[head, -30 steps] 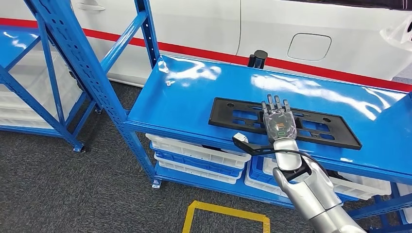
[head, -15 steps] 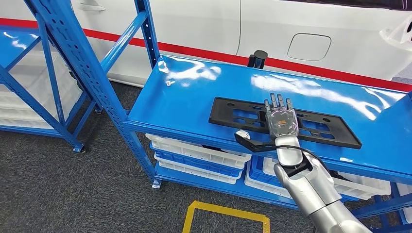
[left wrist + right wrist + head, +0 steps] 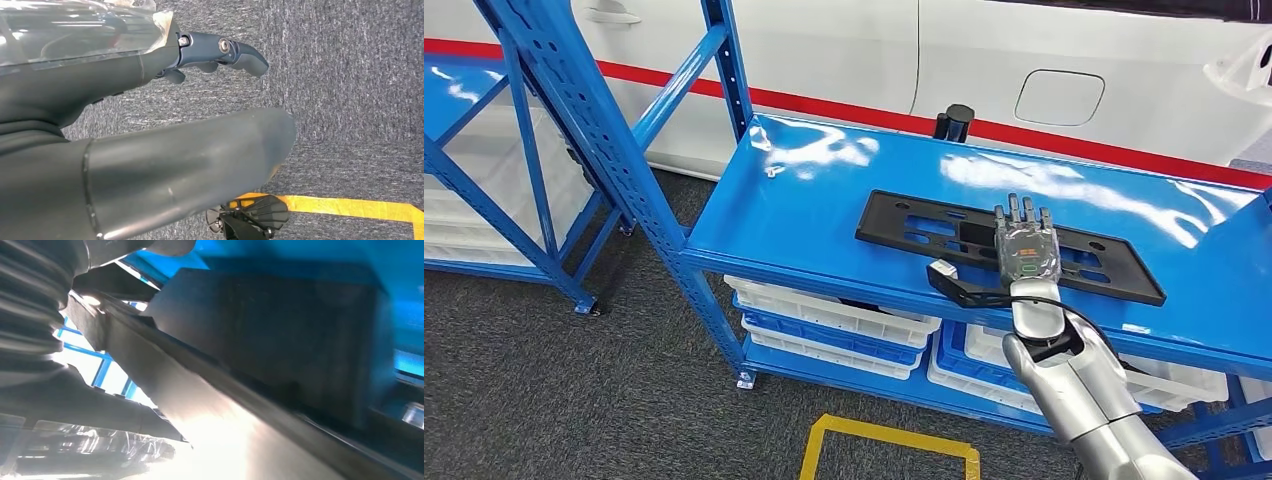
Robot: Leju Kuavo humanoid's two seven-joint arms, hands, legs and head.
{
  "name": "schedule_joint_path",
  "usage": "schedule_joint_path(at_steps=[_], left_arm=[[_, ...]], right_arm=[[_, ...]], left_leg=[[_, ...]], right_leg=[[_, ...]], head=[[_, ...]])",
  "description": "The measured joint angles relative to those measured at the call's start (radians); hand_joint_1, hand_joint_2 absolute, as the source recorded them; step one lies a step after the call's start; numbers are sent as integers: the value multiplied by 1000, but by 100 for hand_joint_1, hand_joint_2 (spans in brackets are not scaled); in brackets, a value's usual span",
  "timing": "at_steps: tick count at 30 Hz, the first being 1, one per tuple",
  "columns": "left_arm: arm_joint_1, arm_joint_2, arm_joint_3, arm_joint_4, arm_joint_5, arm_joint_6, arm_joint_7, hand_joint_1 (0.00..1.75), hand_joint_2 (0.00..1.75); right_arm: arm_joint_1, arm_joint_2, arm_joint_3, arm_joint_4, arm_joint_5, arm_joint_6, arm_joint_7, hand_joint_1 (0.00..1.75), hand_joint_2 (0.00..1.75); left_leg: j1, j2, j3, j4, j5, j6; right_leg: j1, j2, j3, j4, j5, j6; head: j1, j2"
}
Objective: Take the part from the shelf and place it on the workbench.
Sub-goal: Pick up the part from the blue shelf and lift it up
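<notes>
Now the right hand (image 3: 1027,252) lies flat, fingers extended, atop the black slotted plate (image 3: 904,222) on the shelf (image 3: 804,200); grasp unclear, lifting comes next.

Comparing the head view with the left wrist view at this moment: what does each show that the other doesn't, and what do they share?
Head view alone: the right hand lying over the flat black part on the blue shelf, white bins below, a white car body behind. Left wrist view alone: the left hand hanging above the floor, holding nothing, fingers slightly curled. Both: grey carpet and yellow floor tape.
</notes>
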Motion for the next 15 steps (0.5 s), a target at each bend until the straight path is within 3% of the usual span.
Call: schedule_joint_path(at_steps=[2,4,8,15], left_arm=[[-2,0,0,0,-3,2,0,0,0],[-3,0,0,0,-4,3,0,0,0],[-5,0,0,0,-3,9,-3,0,0],[-7,-1,0,-1,-3,12,-12,0,0]], right_arm=[[4,-6,-8,0,-4,10,2,105,175],[10,-13,-15,0,-10,23,3,147,175],[21,-25,-21,0,-18,38,1,164,175],[28,-33,-29,0,-26,48,-7,161,175]], left_leg=[[0,0,1,0,0,0],[0,0,1,0,0,0],[0,1,1,0,0,0],[0,0,1,0,0,0]], right_leg=[[0,0,0,0,0,0],[0,0,1,0,0,0],[0,0,1,0,0,0],[0,0,1,0,0,0]], head=[[0,0],[0,0],[0,0],[0,0]])
